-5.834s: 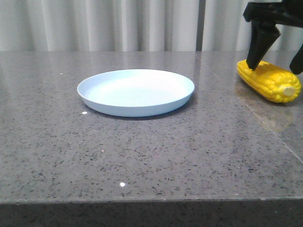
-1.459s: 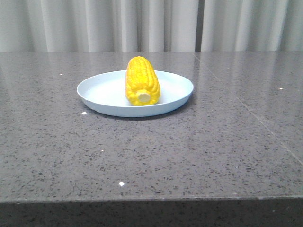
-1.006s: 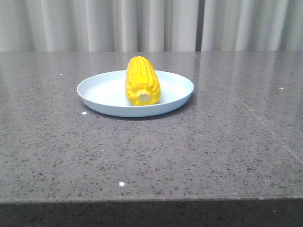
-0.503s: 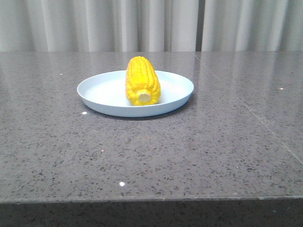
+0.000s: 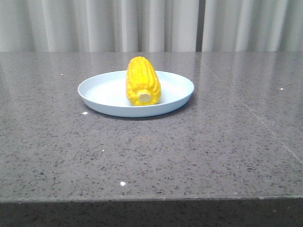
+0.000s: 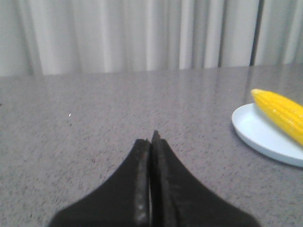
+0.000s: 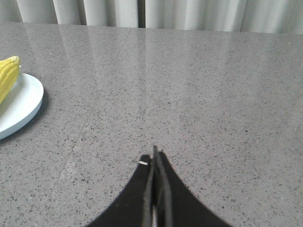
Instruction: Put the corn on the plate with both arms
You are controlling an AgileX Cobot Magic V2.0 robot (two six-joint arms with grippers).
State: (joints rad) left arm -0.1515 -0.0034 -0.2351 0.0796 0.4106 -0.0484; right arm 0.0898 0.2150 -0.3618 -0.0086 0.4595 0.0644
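The bright yellow corn (image 5: 142, 80) lies on the pale light-blue plate (image 5: 99, 92), its pale stub end facing the front edge of the table. Neither arm shows in the front view. My left gripper (image 6: 151, 139) is shut with nothing between its fingers, off to the left of the plate (image 6: 258, 137), and the corn (image 6: 281, 111) shows at the edge of that view. My right gripper (image 7: 154, 156) is shut and empty too, over bare table to the right of the plate (image 7: 21, 106), where just the corn's tip (image 7: 8, 75) shows.
The grey speckled stone table (image 5: 189, 151) runs to a front edge near the bottom of the front view. A seam (image 5: 246, 109) crosses the table right of the plate. Pale curtains (image 5: 118, 23) hang behind the table.
5.8 s ago the corn lay at the table's right under the right gripper and the plate was empty. Now the corn rests on the plate. Neither the corn nor the plate has moved over the last 1.5 s.
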